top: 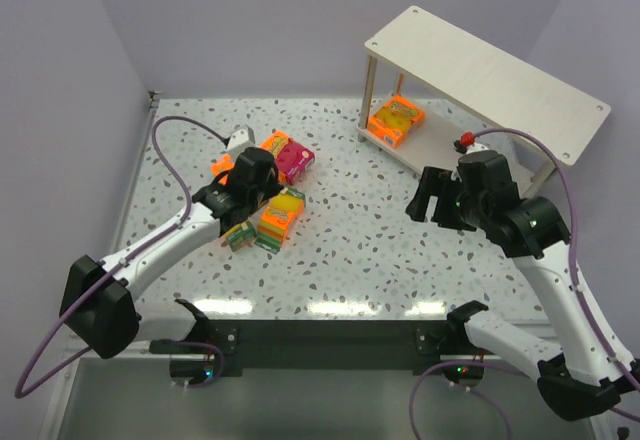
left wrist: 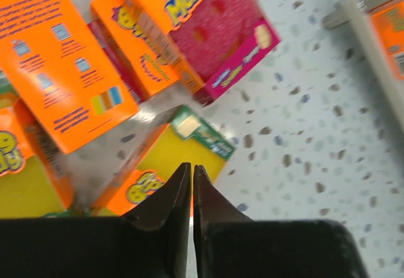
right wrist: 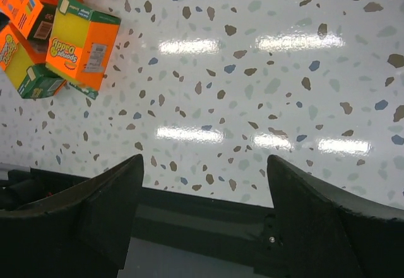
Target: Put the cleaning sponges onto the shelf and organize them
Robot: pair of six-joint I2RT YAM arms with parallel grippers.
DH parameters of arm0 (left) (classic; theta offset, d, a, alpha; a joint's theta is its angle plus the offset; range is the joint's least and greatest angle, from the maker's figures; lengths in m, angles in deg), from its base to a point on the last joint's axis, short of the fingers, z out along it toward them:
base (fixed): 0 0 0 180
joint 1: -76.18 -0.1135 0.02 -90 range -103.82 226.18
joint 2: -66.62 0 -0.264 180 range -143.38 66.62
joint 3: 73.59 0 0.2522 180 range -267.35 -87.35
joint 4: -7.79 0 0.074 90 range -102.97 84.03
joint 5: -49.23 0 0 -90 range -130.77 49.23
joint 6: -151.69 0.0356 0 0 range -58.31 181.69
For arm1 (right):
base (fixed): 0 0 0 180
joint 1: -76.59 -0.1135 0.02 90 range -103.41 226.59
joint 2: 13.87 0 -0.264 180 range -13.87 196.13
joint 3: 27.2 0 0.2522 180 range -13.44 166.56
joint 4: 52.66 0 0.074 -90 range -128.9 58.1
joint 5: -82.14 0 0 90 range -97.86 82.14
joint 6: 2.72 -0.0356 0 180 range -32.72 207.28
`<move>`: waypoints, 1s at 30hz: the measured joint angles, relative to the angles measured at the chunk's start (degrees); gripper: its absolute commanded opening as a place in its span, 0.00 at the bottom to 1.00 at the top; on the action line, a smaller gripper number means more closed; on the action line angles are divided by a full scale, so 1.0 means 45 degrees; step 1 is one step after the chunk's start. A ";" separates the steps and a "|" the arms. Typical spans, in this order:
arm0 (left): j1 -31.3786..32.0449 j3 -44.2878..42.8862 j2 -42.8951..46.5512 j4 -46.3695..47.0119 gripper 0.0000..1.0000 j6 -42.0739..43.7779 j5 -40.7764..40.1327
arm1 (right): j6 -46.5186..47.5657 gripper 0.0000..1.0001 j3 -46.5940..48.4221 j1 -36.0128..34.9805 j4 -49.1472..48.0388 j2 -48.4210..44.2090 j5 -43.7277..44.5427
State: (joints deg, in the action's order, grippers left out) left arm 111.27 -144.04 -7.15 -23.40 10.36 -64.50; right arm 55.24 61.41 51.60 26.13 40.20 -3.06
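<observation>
My left pincer (left wrist: pixel 192 167) is pinched together on nothing, just over a yellow sponge pack (left wrist: pixel 167 155) in the pile. My right pincer (right wrist: pixel 205 161) is wide apart (empty too). Going down closed, I might just shove packs away. One orange pack (top: pixel 395 120) sits on the far shelf (top: pixel 490 70).

White tabletop (top: pixel 380 240) speckled grey, brown and blue. Pale beige shelf (top: pixel 490 70) holding an orange-yellow pack (top: pixel 395 118). Left of the shelf, orange, yellow and magenta-pink sponges (top: pixel 283 210). Black: left claw (left wrist: pixel 192 175), right claw (right wrist: pixel 203 164).

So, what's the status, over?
Left claw shut, empty, above the loose sponges. Right claw open, empty. One sponge on the shelf, lower board. Nothing blocking.
</observation>
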 measured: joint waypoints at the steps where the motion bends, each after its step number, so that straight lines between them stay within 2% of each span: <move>1: -0.0083 0.0374 0.0010 -0.0262 0.04 0.0306 -0.0068 | 0.0015 0.80 -0.0175 -0.0005 -0.0170 0.0039 -0.0204; 2: -0.0131 0.0690 -0.0019 -0.0466 0.00 0.0607 -0.0087 | 0.0024 0.80 -0.0335 0.0000 -0.0335 0.0073 -0.0471; 7: -0.0359 0.0865 -0.0593 -0.1224 0.00 0.1729 -0.0593 | 0.0039 0.79 -0.1010 0.0000 -0.1078 0.0199 -0.1525; 14: -0.1540 0.0461 -0.2147 -0.1277 0.00 0.2637 -0.1015 | 0.0131 0.79 -0.1287 0.0000 -0.1520 0.0282 -0.1996; 17: -0.1710 0.0049 -0.3322 -0.1117 0.00 0.3293 -0.0826 | 0.0136 0.79 -0.1331 0.0000 -0.1515 0.0272 -0.1991; 25: -0.1705 -0.0005 -0.3439 -0.0374 0.00 0.4439 0.0248 | 0.0160 0.81 -0.1336 0.0000 -0.1501 0.0053 -0.1953; 30: -0.1647 0.0661 -0.3031 0.0257 0.00 0.4663 0.1171 | 0.0170 0.81 -0.1549 0.0000 -0.1506 -0.0034 -0.1914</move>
State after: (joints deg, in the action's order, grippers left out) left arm 103.86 -141.07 -20.79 -22.24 31.34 -59.23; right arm 56.01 54.44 51.60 19.36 40.04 -11.67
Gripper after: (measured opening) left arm 0.015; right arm 0.809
